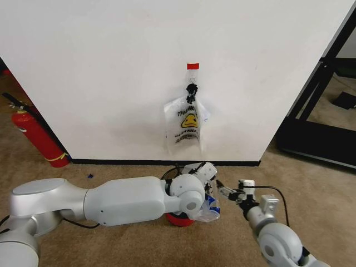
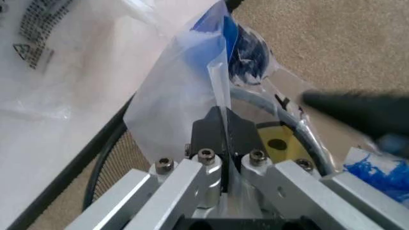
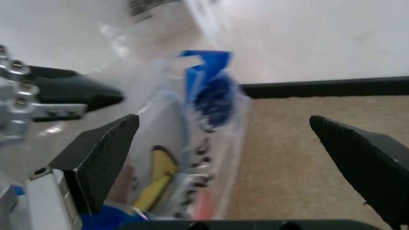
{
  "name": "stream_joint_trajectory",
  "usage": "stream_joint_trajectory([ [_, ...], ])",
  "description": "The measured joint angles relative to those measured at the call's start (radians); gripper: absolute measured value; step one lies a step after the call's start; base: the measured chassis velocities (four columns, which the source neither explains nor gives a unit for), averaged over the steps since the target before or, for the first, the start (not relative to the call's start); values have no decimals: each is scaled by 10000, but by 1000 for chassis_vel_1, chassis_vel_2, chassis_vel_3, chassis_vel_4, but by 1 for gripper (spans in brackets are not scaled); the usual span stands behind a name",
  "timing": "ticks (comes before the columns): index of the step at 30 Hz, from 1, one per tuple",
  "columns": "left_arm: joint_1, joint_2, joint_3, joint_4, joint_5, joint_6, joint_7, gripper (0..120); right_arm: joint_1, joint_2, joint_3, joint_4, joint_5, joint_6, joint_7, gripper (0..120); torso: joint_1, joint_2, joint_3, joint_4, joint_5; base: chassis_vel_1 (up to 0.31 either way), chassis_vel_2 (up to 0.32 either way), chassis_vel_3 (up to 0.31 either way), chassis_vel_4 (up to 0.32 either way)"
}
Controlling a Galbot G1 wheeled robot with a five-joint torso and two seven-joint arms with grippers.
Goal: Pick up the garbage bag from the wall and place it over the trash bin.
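Left gripper [image 2: 222, 125] low over the trash bin [image 1: 179, 217], which stands on the tan carpet [image 1: 111, 167] near the wall's [image 1: 111, 67] black baseboard. Its black fingers are pressed together, pinching a fold of the garbage bag [image 2: 185, 81]. The film is translucent white with blue patches; part of a yellow smiley shows through it beside the bin's black rim. Lettering on this bag is black but too blurred to read.

Right gripper [image 3: 223, 143] just to the bin's right, close to the bag, fingers spread wide, nothing between them but the bag's edge farther off.

On the wall above: a second bag [image 1: 186, 123] hangs from a black clip [image 1: 192, 89] under a red tape strip [image 1: 193, 66]. Yellow smiley, partly readable "THANK" across its top.

Red fire extinguisher [image 1: 34, 133] leans at the wall's left corner.
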Motion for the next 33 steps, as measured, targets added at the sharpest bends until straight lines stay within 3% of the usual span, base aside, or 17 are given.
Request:
stream_joint_trajectory([
  [18,296,192,-166,-158,194,0,18,0,871,238,-988,-737,62,-366,-123,100,0,0,-1,-1,3,0,0,0,0],
  [30,373,322,-207,-276,239,0,34,0,1507,311,-1538,-1087,593,-1197,444,100,0,0,-1,-1,2,0,0,0,0],
  [33,404,391,-271,-356,240,0,36,0,1731,411,-1712,-1255,740,-1260,596,93,0,2,-1,0,2,0,0,0,0],
])
